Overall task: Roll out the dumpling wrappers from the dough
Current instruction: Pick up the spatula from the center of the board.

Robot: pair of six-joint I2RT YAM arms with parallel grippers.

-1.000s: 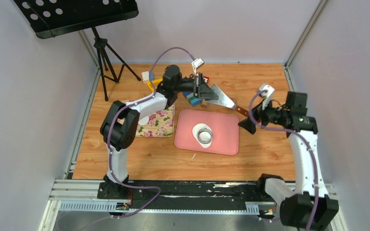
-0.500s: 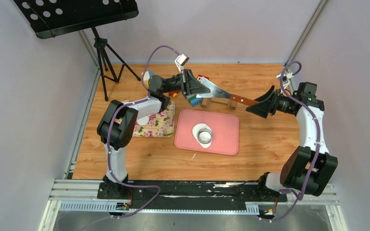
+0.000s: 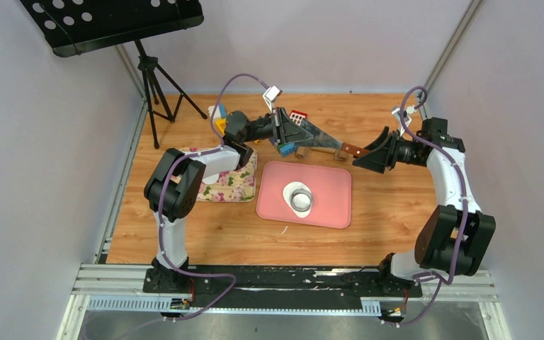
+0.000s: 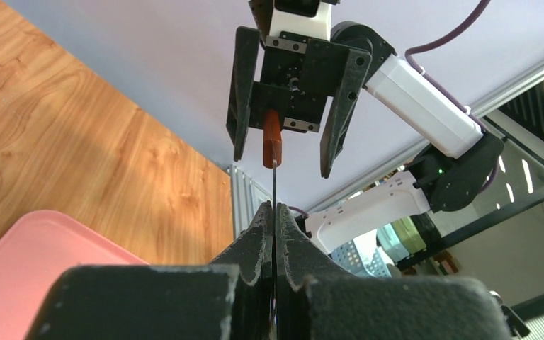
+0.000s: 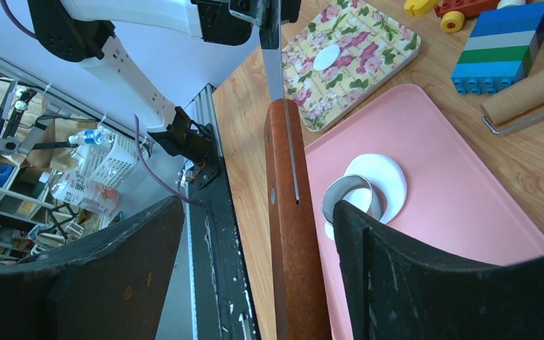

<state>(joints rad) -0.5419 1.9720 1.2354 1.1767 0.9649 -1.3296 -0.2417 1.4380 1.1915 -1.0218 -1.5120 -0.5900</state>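
My left gripper (image 4: 275, 216): clenched on scraper (image 3: 322, 140) blade; my right gripper (image 3: 370, 157): jaws apart astride its handle, not gripping; scraper's long axis runs between them; dough (image 3: 299, 200): frame centre, on pink mat (image 3: 333, 185), below both.

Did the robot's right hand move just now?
Yes. The right gripper moved toward the far wall, from beside the pink mat to past its far corner.
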